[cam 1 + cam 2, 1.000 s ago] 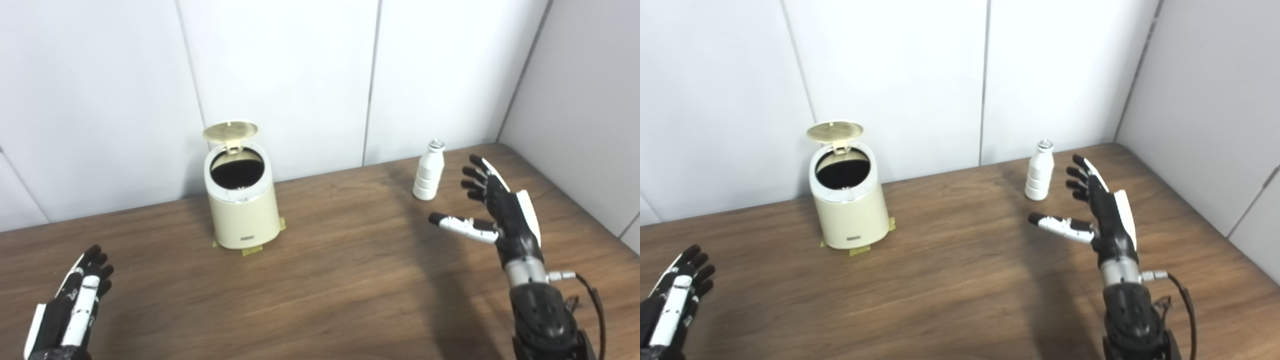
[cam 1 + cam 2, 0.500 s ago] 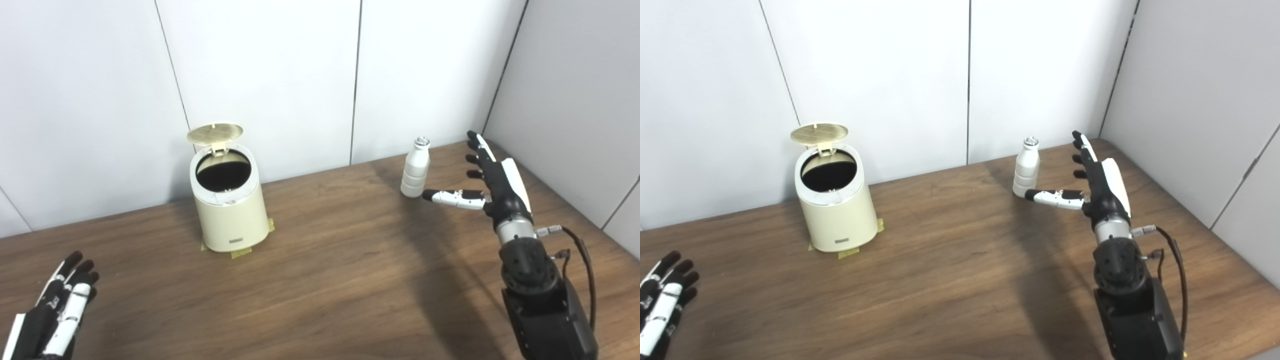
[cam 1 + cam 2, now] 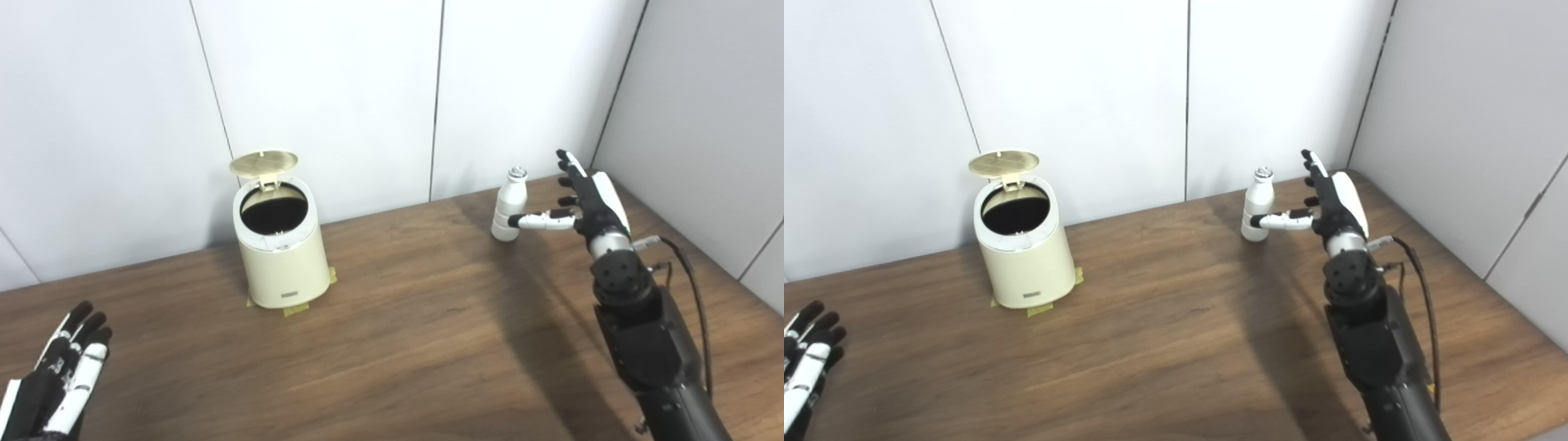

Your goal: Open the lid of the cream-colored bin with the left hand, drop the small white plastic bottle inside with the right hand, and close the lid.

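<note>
One cream-colored bin, one small white plastic bottle and two robot hands are showing on a single wooden table. The bin is standing toward the table's back edge, left of centre, with strips of tape showing under its base; its lid is standing raised behind the dark round opening. A small dark label is sitting low on the bin's front, its writing too small to read. The bottle is standing upright near the back right corner of the table, well apart from the bin, and no print on it can be made out.

The right hand is hovering just to the right of the bottle, spread wide and holding nothing: its fingers are pointing up beside the bottle, while the thumb is crossing in front of the bottle's lower body. Whether the thumb is touching the bottle cannot be told. The left hand is hovering at the front left corner of the table, fingers extended and loosely apart, empty.
</note>
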